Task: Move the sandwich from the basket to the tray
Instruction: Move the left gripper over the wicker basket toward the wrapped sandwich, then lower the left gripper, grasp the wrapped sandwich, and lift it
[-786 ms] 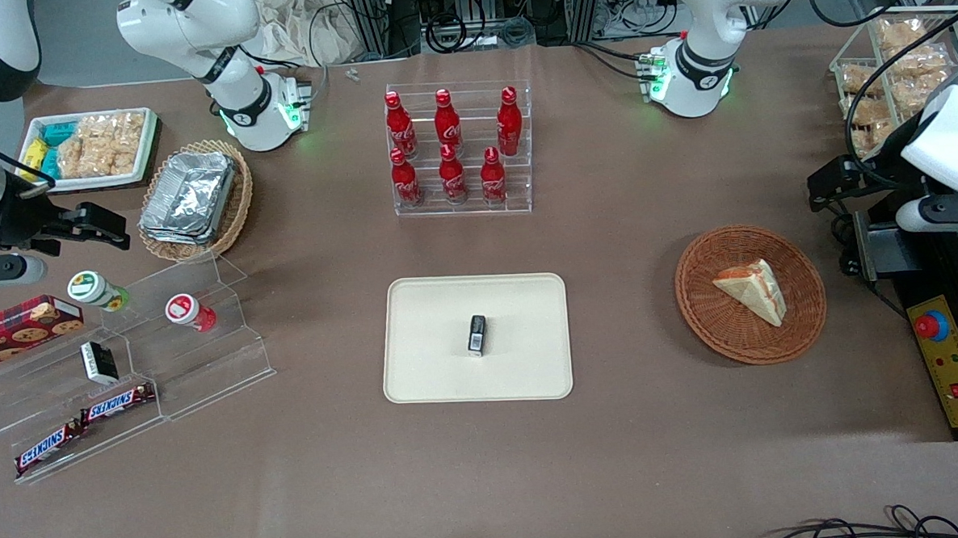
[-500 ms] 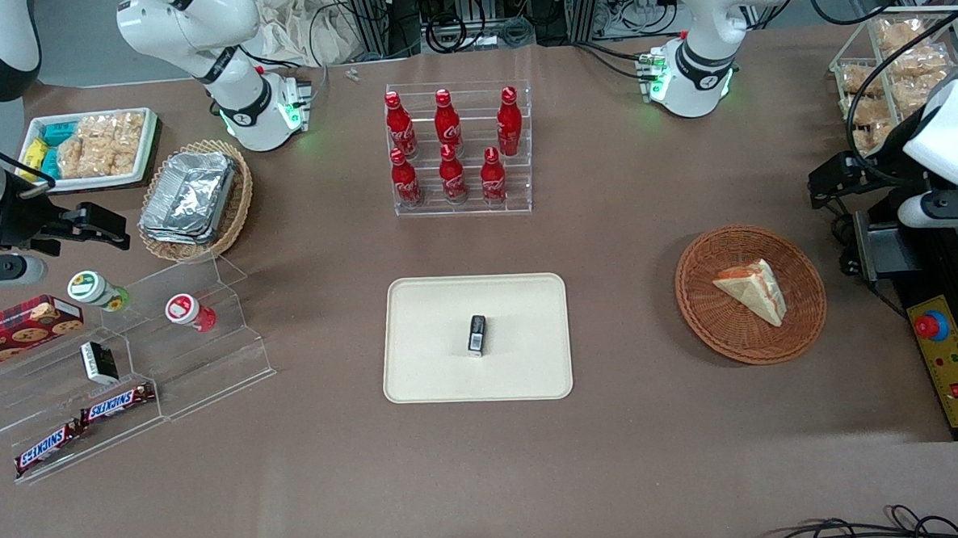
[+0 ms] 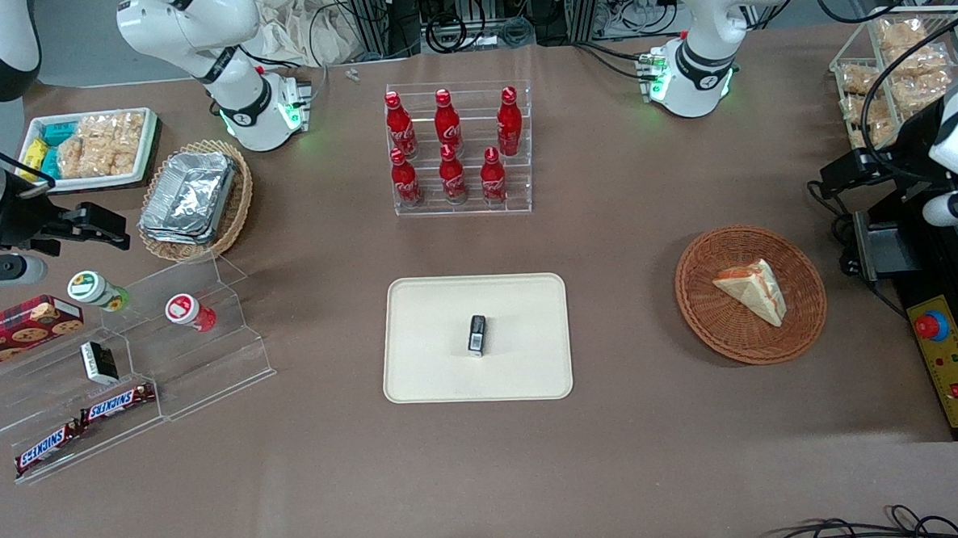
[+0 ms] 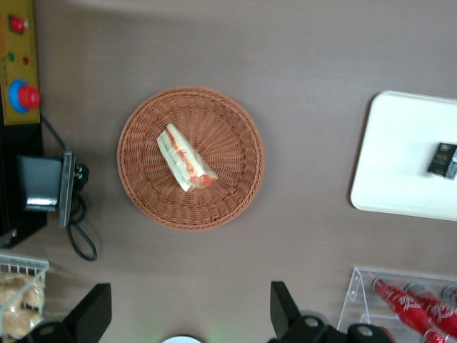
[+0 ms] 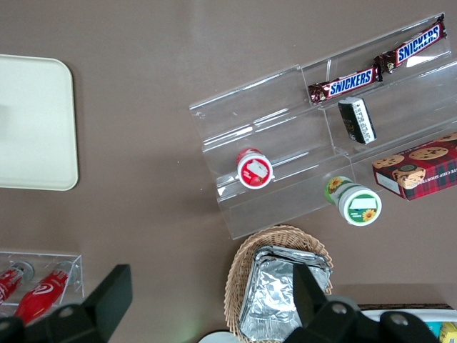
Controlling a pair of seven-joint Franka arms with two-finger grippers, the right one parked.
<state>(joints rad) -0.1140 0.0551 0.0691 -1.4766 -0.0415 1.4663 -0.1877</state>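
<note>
I keep my tool (image 4: pixel 187 314) high with its fingers apart, above the sandwich (image 4: pixel 184 158) lying in the basket (image 4: pixel 235 187), so I can descend on it.

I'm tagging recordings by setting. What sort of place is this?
Likely a lab mock-up of a snack counter: a rack of cola bottles, Snickers bars on a clear stand, and the gripper, open, above the basket.

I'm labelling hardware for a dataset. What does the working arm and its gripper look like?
The working arm has glossy white rounded shells with black joint sections and black cables looping along it. Its base glows green. The gripper, high above the table near the basket, has two dark, wedge-shaped fingers, spread open.
</note>
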